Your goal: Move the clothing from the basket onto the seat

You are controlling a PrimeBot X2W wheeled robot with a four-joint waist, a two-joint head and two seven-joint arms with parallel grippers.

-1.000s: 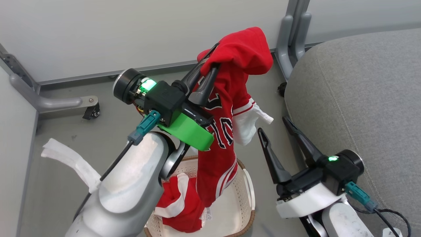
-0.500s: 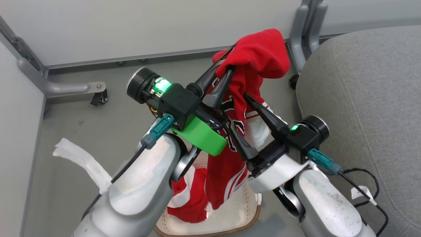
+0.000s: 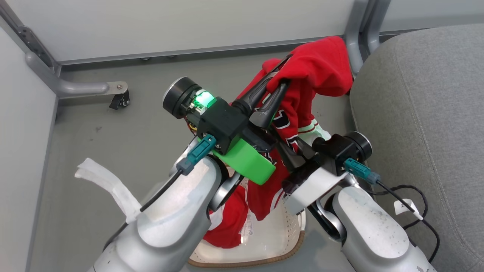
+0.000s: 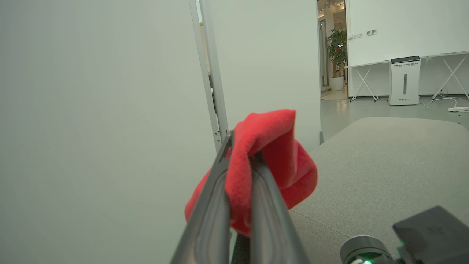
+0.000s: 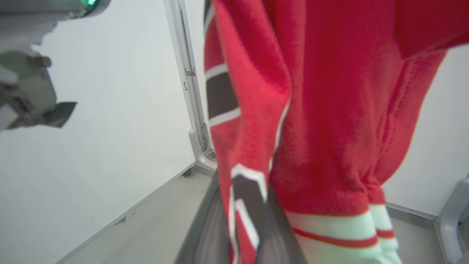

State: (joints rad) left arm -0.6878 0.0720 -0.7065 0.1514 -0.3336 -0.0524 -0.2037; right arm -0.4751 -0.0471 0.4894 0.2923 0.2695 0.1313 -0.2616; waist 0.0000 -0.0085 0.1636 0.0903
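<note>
My left gripper (image 3: pixel 285 71) is shut on the top fold of a red jersey (image 3: pixel 321 70), which hangs down from it beside the grey seat (image 3: pixel 423 94). The left wrist view shows its fingers (image 4: pixel 220 205) pinching the red cloth (image 4: pixel 273 146), with the seat (image 4: pixel 384 165) behind. Lower down, my right gripper (image 3: pixel 293 149) is shut on the hanging jersey near its dark lettering. In the right wrist view that gripper (image 5: pixel 245 198) clamps the jersey (image 5: pixel 315 110) at a dark white-edged stripe. The jersey's tail hangs into the basket (image 3: pixel 264 258), where more red clothing (image 3: pixel 230 223) lies.
Grey partition walls stand behind and to the left, with a caster foot (image 3: pixel 119 99) on the floor and a grey post (image 3: pixel 359 26) by the seat. A white strip (image 3: pixel 104 183) lies left of my left arm. My right arm's black cable (image 3: pixel 410 196) hangs in front of the seat.
My right gripper came in from the lower right with jaws wide and shut on the hanging jersey. The left gripper kept its hold. The camera has shifted, so the picture has moved.
</note>
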